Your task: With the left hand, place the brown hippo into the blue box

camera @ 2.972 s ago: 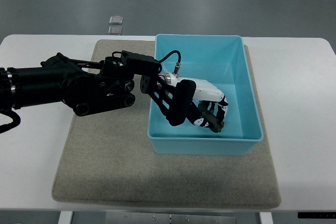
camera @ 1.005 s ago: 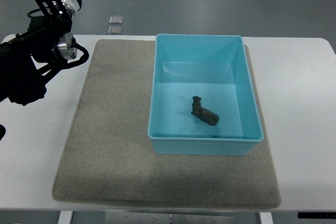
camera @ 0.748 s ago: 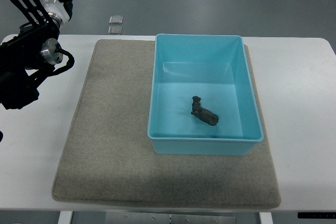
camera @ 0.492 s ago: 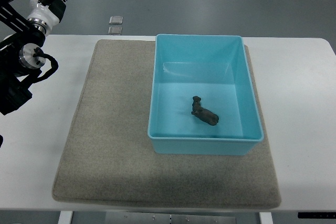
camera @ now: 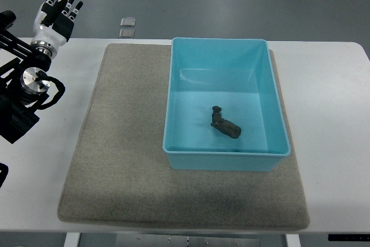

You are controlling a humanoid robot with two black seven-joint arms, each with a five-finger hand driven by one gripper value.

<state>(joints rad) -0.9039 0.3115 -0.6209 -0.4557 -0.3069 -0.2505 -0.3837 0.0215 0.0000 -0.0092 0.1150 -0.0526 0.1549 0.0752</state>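
Observation:
The brown hippo (camera: pixel 225 124) lies on the floor of the blue box (camera: pixel 176 79), toward its near side, with nothing touching it. My left hand (camera: pixel 58 7) is far off at the top left corner, above the table's back left edge, its white and black fingers straight and spread, holding nothing. Its black arm (camera: pixel 20 93) runs down the left edge. The right arm does not show.
The box stands on a grey mat (camera: pixel 121 160) that covers the middle of the white table (camera: pixel 332 143). Two small grey plates (camera: pixel 127 27) lie on the floor beyond the table's far edge.
Three seconds ago my left hand was inside the box with the hippo. It has let go, pulled out to the far left, and turned its fingers to point level, out over the table's far edge.

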